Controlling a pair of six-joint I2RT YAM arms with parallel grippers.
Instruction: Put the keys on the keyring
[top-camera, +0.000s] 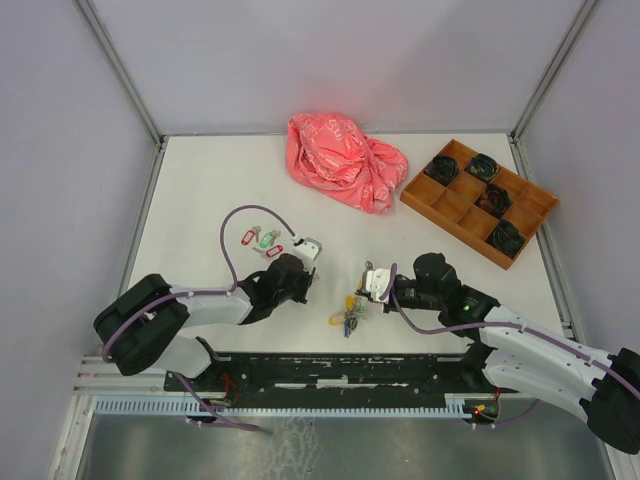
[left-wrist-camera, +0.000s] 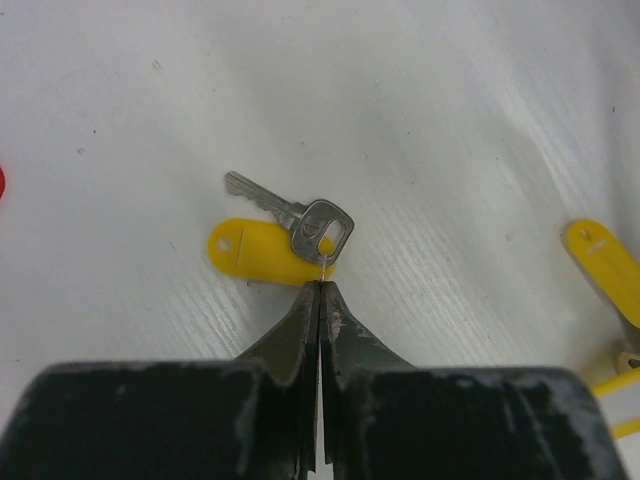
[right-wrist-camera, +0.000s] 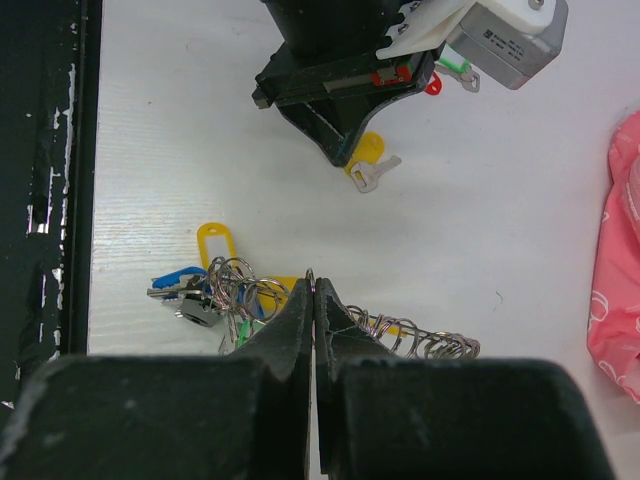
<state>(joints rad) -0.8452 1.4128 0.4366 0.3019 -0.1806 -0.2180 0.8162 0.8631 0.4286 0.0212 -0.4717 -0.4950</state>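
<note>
**Top view.** The left gripper (top-camera: 308, 275) and right gripper (top-camera: 360, 295) face each other across bare table (top-camera: 200, 200). The keyring (top-camera: 341, 318), already carrying keys, lies at the right gripper's tips. Loose keys (top-camera: 262, 240) lie just beyond the left arm.

**Left wrist view.** We read the jaws as closed on the small loop of the yellow-tagged key (left-wrist-camera: 290, 215). Its long axis runs left from the tips, flat on the table.

**Right wrist view.** The jaws are closed on a thin ring wire, with the key cluster to their left. The left gripper stands straight ahead, with open room between. We judge the next move to be the left gripper opening to grip the key again.

White table (top-camera: 200, 180), pale lilac walls (top-camera: 350, 60)
</note>
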